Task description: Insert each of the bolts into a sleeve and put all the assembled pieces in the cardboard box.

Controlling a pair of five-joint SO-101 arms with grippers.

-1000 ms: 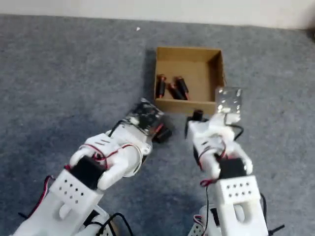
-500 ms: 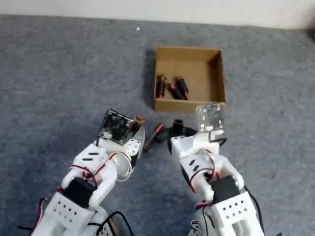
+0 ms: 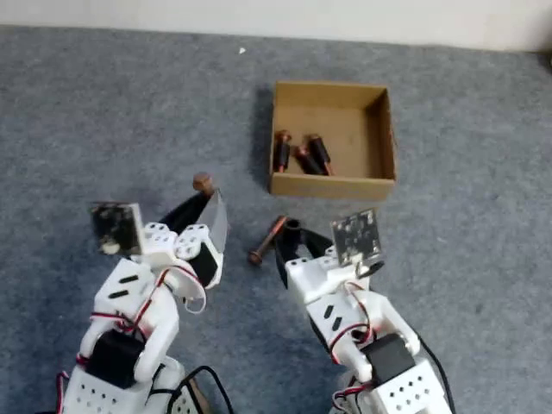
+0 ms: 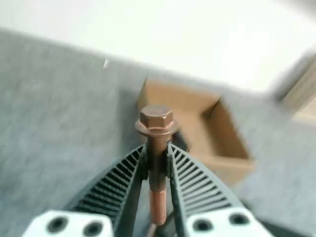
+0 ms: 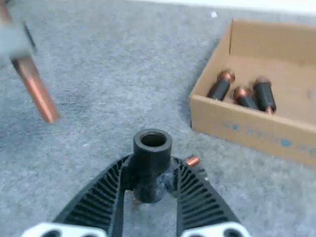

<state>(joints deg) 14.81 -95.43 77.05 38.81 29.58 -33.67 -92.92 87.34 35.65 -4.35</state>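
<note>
Our left gripper (image 4: pixel 157 150) is clamped on a copper bolt (image 4: pixel 156 123), head up and shank hanging below the fingers, above the grey carpet (image 3: pixel 112 112). Our right gripper (image 5: pixel 152 173) is closed around a black sleeve (image 5: pixel 152 148), which stands upright with its bore open upward, near the front wall of the cardboard box (image 3: pixel 332 185). We see three assembled pieces (image 3: pixel 300 153) lying in the front left part of the box. A second bolt (image 3: pixel 266 240) lies loose on the carpet between the two grippers, one end close by the sleeve; whether they touch, we cannot tell.
</note>
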